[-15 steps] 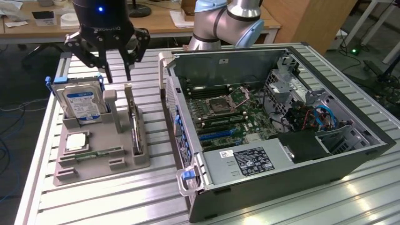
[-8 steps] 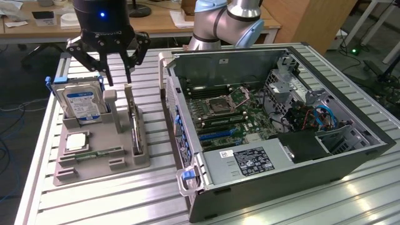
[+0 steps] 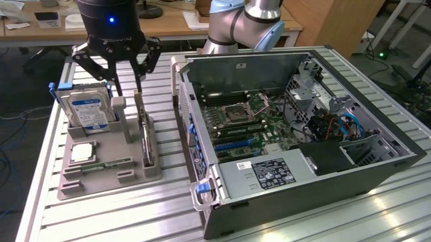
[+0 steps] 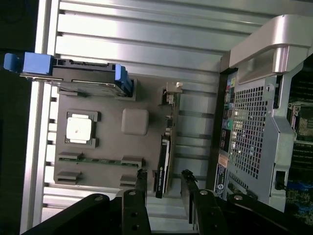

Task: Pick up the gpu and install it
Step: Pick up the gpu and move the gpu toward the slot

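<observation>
The gpu (image 3: 145, 135) stands on its long edge in a slot of the grey holder (image 3: 128, 151), to the exterior view's left of the open computer case (image 3: 296, 126). In the wrist view the gpu (image 4: 166, 147) appears edge-on as a thin dark card with a silver bracket at one end. My gripper (image 3: 129, 92) hangs just above the card's far end, open. One black finger (image 4: 142, 180) sits on each side of the card's line, and my gripper (image 4: 164, 177) holds nothing.
The holder also carries a silver hard drive (image 3: 88, 108) with a blue label, a square processor (image 3: 82, 151) and a narrow memory stick (image 3: 101, 165). The case lies on its side with the motherboard (image 3: 246, 121) exposed. All rest on a slatted metal table (image 3: 121, 212).
</observation>
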`<control>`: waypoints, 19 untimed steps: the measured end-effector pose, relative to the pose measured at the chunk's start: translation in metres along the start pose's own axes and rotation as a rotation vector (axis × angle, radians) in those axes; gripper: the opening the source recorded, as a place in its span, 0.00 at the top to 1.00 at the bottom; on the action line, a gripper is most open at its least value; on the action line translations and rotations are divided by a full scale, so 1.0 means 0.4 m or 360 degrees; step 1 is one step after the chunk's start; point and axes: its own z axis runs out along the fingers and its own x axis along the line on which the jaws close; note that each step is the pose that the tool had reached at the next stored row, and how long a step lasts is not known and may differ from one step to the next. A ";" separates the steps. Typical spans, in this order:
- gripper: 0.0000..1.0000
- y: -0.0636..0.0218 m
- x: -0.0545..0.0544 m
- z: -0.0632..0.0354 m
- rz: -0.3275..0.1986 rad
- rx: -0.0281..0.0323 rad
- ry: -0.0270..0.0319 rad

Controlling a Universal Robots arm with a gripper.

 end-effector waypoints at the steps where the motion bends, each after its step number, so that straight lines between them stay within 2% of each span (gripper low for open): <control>1: 0.58 -0.001 0.000 0.004 0.0000 0.00002 -0.00005; 9: 0.57 -0.008 0.001 0.030 0.0003 0.00063 -0.00036; 12: 0.57 -0.009 0.001 0.038 0.0003 0.00117 -0.00044; 13: 0.51 -0.009 0.001 0.041 0.0003 0.00123 -0.00054; 16: 0.51 -0.010 0.001 0.047 0.0003 0.00156 -0.00062; 19: 0.51 -0.010 0.002 0.058 0.0018 0.00172 -0.00130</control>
